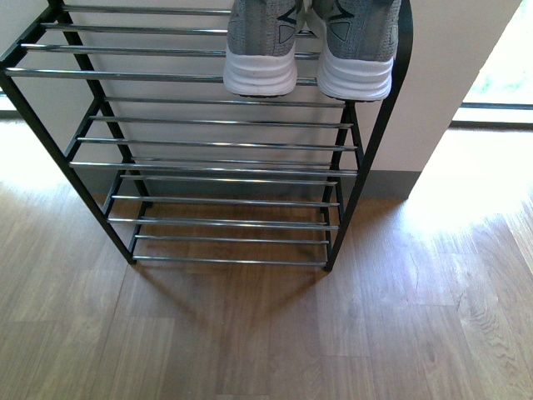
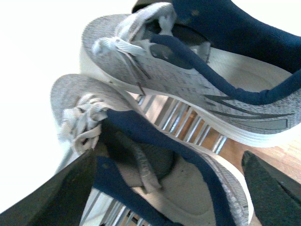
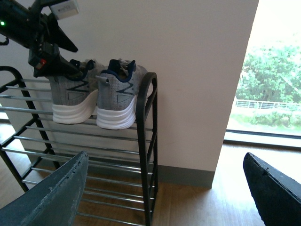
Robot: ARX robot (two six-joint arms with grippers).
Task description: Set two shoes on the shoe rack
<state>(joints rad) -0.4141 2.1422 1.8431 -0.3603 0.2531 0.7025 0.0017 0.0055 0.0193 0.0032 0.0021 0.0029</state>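
Two grey knit shoes with white soles (image 1: 260,50) (image 1: 356,50) stand side by side at the right end of the shoe rack's (image 1: 216,122) top tier, heels toward me. In the left wrist view my left gripper (image 2: 169,162) is open just over the nearer shoe (image 2: 188,188), one finger (image 2: 56,197) on either side of its navy-lined opening; the other shoe (image 2: 188,80) lies beyond it on the silver rods. The right wrist view shows both shoes (image 3: 70,101) (image 3: 117,101) from the side, with my left arm (image 3: 42,33) above them. My right gripper (image 3: 164,157) is open, away from the rack (image 3: 146,141), with nothing between its fingers.
The rack stands against a pale wall (image 1: 433,75) with a grey skirting board (image 1: 387,183). Its lower tiers (image 1: 225,221) hold nothing. Wooden floor (image 1: 333,333) spreads in front. A bright floor-level window (image 3: 268,94) lies to the right.
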